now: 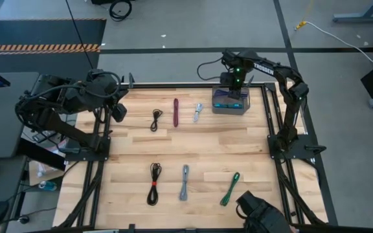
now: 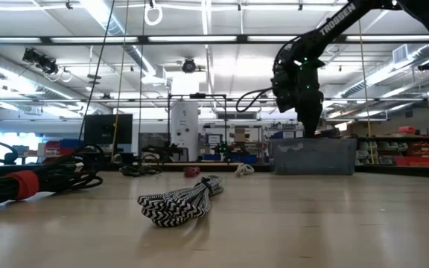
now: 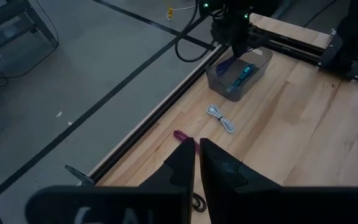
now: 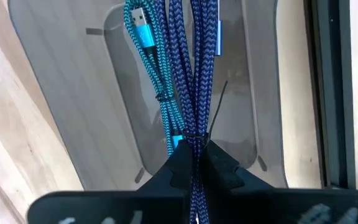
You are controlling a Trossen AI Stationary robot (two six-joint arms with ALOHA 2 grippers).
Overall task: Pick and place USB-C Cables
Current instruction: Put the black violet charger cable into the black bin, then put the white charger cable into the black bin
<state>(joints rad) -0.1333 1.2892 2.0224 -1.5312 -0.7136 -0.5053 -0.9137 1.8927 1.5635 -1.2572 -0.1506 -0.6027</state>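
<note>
My right gripper [image 4: 196, 163] clenched on purple cable [image 4: 191, 74], over grey bin [image 4: 73, 74]; teal cable [image 4: 151, 68] inside. Left gripper [image 3: 196, 163] clenched, empty.

Table middle [image 1: 193, 145] bare, free passage. Far row: three cables [image 1: 175, 112]. Near row: three more [image 1: 184, 182]. Far right: bin [image 1: 230, 108] blocked by right gripper [image 1: 231, 90].

Bright, even overhead strip lighting; soft shadows, low view's foreground cable [image 2: 21, 182] sharp
</note>
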